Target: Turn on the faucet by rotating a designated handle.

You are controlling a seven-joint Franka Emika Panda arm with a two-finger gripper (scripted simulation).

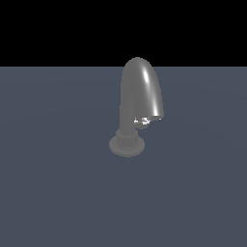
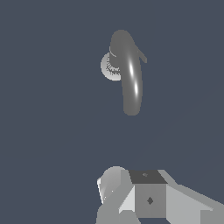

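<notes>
The faucet is dull grey, with a thick arched spout on a short ribbed column and a round base. It stands on the flat grey floor in the middle of the exterior view. The handle is a tiny bright lever at the neck, just under the spout's tip. The wrist view looks down on the faucet, and the handle sticks out from its side. My gripper shows only in part at the wrist view's edge, well apart from the faucet. Its fingers are not clearly separable. It is out of the exterior view.
A flat blue-grey floor surrounds the faucet. Beyond its far edge is black background.
</notes>
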